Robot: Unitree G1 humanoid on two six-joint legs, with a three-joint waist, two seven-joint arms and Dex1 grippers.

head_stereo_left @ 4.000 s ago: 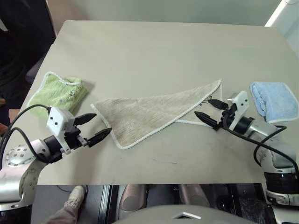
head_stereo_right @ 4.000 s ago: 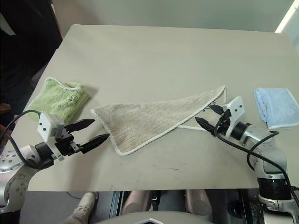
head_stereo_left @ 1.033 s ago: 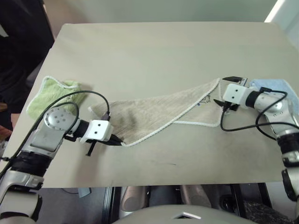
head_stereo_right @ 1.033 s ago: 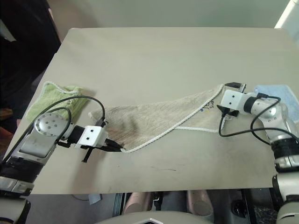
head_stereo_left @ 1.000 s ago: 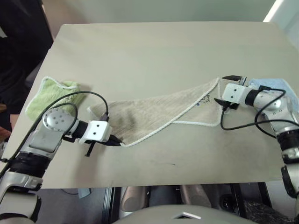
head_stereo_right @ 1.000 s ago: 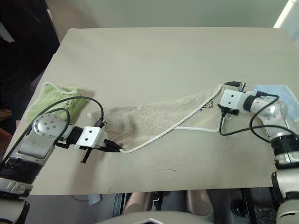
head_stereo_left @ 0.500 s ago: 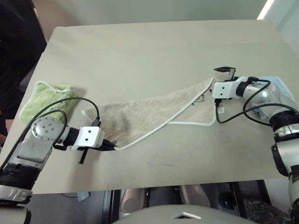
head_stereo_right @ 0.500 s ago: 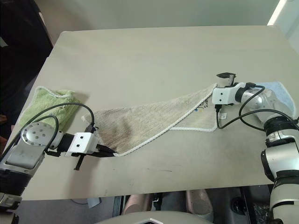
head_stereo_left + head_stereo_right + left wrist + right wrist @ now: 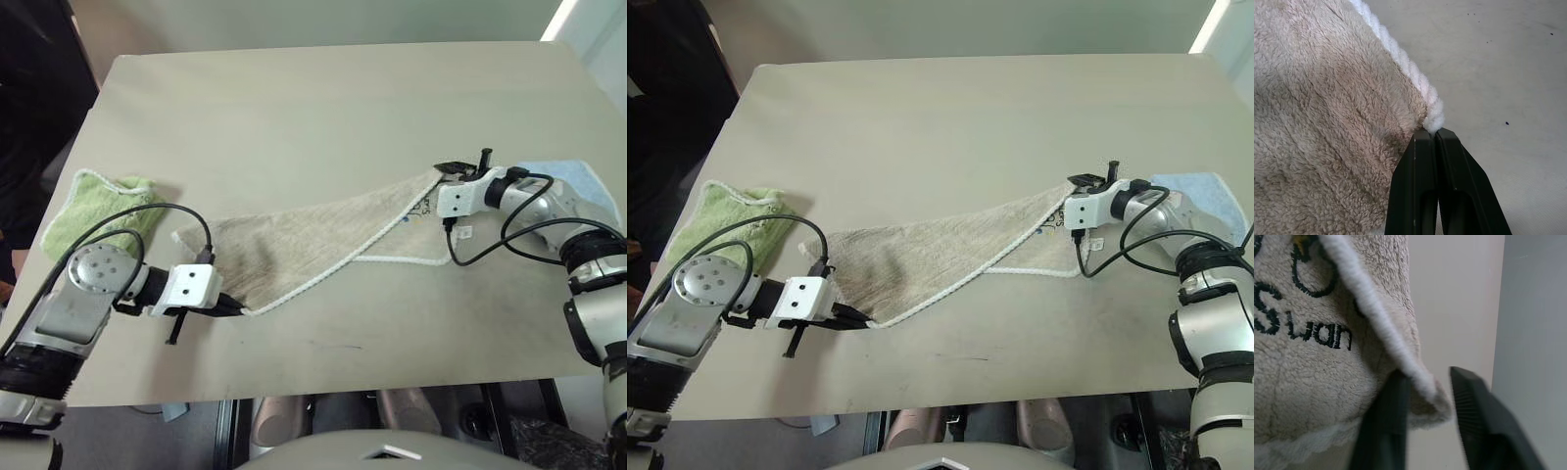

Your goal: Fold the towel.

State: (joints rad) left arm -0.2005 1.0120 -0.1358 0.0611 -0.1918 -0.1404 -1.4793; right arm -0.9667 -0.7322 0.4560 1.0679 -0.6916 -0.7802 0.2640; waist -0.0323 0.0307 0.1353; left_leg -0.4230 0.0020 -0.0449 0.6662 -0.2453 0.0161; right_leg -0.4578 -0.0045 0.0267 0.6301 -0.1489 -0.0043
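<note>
The table [image 9: 323, 98] has plenty of bare surface across its far half and along the near edge in front of the towel [image 9: 313, 240]. A green towel [image 9: 93, 206] sits near the left edge, and a light blue towel [image 9: 573, 181] lies by the right edge, just behind the right arm. A dark-clothed person [image 9: 34, 88] stands off the table's far left corner.

The left gripper [image 9: 1432, 137] has its two black fingers pressed tight together on the towel's near corner, right at the white corded edging. The right gripper [image 9: 1425, 382] has its fingers [image 9: 1393, 396] set around the far right corner, a narrow gap left between them, with the edging and a fold of cloth sitting in that gap; whether they actually press the cloth, I cannot tell.

The towel stretches as a long tan triangle between the two grippers, lying flat on the table, with black stitched lettering near the right-hand corner.
</note>
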